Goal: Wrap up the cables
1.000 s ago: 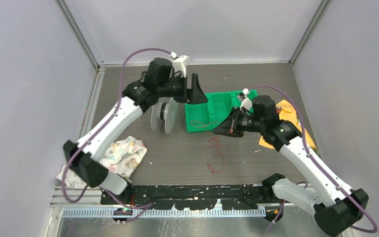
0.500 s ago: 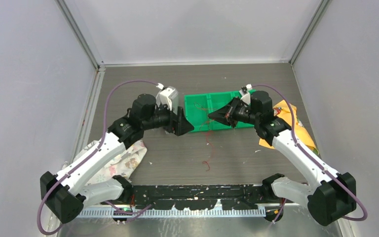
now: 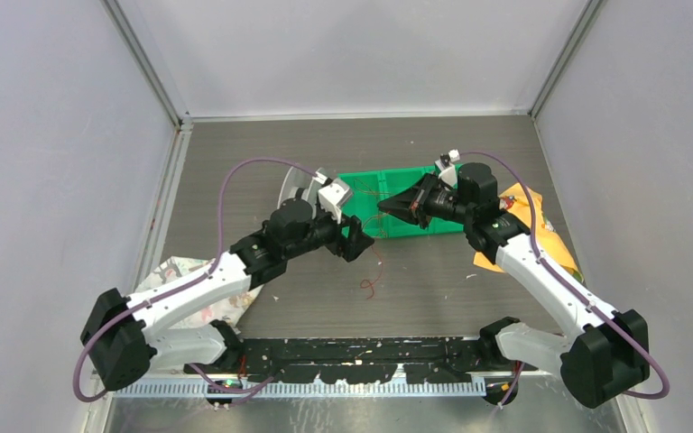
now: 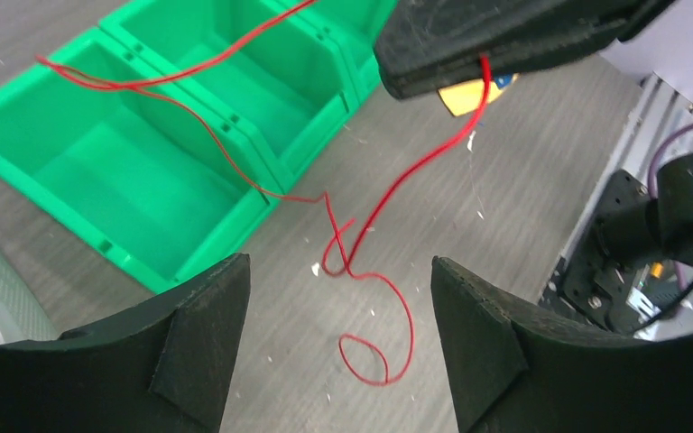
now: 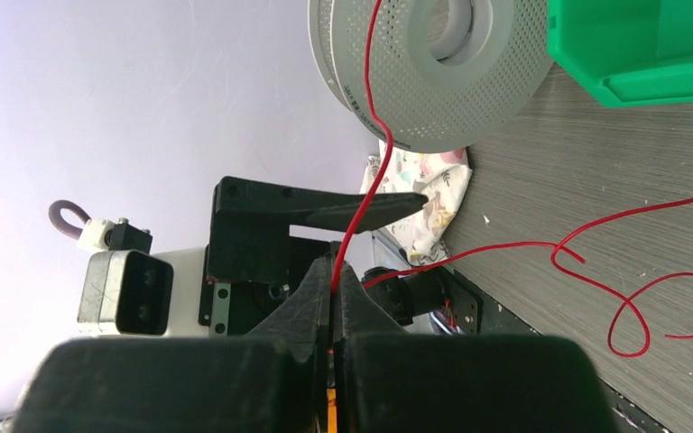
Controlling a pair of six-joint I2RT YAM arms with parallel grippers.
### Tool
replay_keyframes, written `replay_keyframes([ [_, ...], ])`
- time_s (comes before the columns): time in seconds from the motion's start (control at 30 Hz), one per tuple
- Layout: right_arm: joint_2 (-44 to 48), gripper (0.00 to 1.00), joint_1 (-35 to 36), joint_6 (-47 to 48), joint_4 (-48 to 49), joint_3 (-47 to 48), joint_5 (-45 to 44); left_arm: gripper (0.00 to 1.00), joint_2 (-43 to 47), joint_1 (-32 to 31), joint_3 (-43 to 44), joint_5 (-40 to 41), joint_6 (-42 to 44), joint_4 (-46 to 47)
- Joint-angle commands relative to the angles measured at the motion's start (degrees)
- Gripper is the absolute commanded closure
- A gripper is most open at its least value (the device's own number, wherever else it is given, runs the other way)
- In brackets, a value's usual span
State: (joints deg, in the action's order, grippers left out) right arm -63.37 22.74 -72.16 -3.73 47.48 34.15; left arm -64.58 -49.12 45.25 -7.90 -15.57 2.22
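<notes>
Red cable (image 4: pixel 406 176), pinched by the right hand (image 5: pixel 334 266), hangs to loose loops on the desk (image 3: pixel 451 293) near the spread left hand (image 4: pixel 336 266) and runs on across the bin (image 4: pixel 144 180), so a pull may snag it there or slip it free.

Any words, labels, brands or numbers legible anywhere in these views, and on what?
None can be read.
The yellow packet beside the green bin may carry print, but it is too small and blurred.
The patterned cloth shows pictures only, no words.
The grey spool bears only perforations.
</notes>
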Motion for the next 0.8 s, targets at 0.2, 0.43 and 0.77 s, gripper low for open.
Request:
replay_keyframes([
  [0.2,3.6,0.99,-1.1,-0.1,1.0,1.4,-0.3,0.88,-8.0,-0.4,5.3,1.6,1.1,8.8],
  [0.43,6.9,0.27,-2.8,20.5,-26.6,2.9,-19.4,1.0,-1.6,-0.3,13.3,0.1,-3.1,-9.0],
  [0.77,13.7,0.2,-2.5,27.1,-28.8,5.2,-21.9,1.0,-8.8,2.0,29.6,-1.0,-12.7,-33.9],
])
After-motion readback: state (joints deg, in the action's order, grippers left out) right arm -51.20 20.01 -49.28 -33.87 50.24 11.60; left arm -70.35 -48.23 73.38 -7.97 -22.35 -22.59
